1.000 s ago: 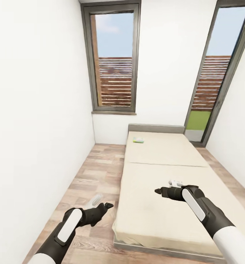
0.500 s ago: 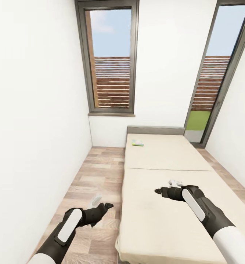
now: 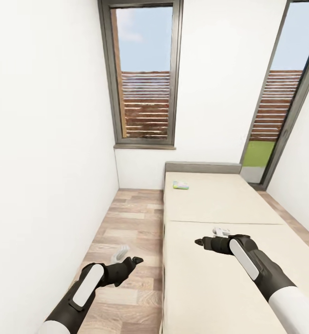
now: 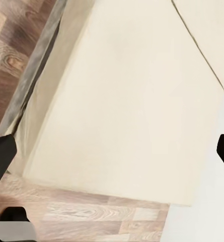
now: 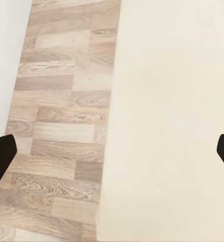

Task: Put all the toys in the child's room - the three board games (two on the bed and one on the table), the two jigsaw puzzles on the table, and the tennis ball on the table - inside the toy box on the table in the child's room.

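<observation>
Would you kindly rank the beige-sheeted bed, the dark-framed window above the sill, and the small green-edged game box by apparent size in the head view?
1. Beige-sheeted bed, though nearness to the camera enlarges it.
2. Dark-framed window.
3. Green-edged game box, by far the smallest and far from the camera.

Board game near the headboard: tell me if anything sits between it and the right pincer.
Nothing visible does. The board game lies flat near the headboard, and the right pincer hangs open over the nearer half of the bed. Between them is only bare beige sheet and a seam line.
</observation>
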